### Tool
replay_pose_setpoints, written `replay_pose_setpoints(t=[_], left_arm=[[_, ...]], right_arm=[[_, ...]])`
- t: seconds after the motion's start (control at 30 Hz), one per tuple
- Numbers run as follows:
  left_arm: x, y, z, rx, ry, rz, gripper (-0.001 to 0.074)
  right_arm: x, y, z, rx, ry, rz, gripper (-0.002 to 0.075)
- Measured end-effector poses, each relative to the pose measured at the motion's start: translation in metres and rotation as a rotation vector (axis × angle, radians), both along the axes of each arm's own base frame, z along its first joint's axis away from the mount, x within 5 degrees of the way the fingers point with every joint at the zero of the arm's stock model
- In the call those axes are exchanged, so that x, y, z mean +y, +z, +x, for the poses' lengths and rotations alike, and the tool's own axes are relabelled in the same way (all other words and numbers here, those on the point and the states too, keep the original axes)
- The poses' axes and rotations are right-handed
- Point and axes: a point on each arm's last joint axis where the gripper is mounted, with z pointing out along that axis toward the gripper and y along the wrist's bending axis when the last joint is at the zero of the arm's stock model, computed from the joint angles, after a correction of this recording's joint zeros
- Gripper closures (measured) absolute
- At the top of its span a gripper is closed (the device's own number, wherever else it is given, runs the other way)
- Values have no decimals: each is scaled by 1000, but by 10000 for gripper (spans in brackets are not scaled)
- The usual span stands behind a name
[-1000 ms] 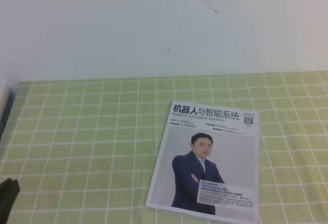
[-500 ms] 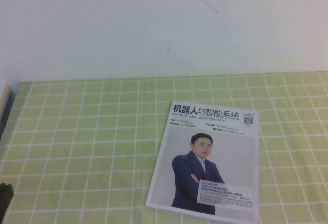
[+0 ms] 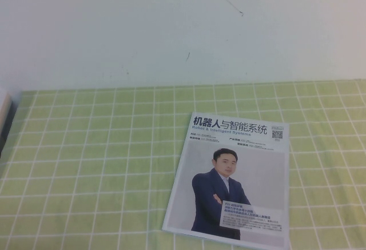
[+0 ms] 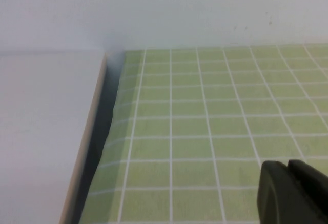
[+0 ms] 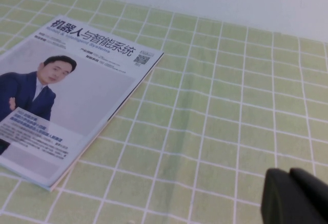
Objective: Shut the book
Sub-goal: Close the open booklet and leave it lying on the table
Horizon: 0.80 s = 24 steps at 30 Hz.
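A magazine lies closed and flat on the green checked tablecloth, cover up, showing a man in a dark suit under black Chinese lettering. The right wrist view also holds the magazine. Neither arm appears in the high view. My left gripper is shut, hovering over bare cloth near the table's left edge. My right gripper is shut too, over bare cloth to the right of the magazine, apart from it.
A white wall rises behind the table. A white panel stands along the table's left edge, with a dark gap between it and the cloth.
The dark left arm at the lower left corner of the high view has slid out of that view. The magazine has not moved.
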Motion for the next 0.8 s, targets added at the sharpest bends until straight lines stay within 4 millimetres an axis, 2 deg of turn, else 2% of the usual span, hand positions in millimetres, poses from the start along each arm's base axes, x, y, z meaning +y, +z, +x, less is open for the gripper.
replay_pose_setpoints(t=[0.1, 0.8], left_arm=[[0, -13, 1, 45, 1, -4, 739], [0, -15, 0, 70, -10, 34, 739]], right_arm=[[0, 0, 0, -1, 0, 1, 729], [0, 0, 0, -1, 0, 1, 729]])
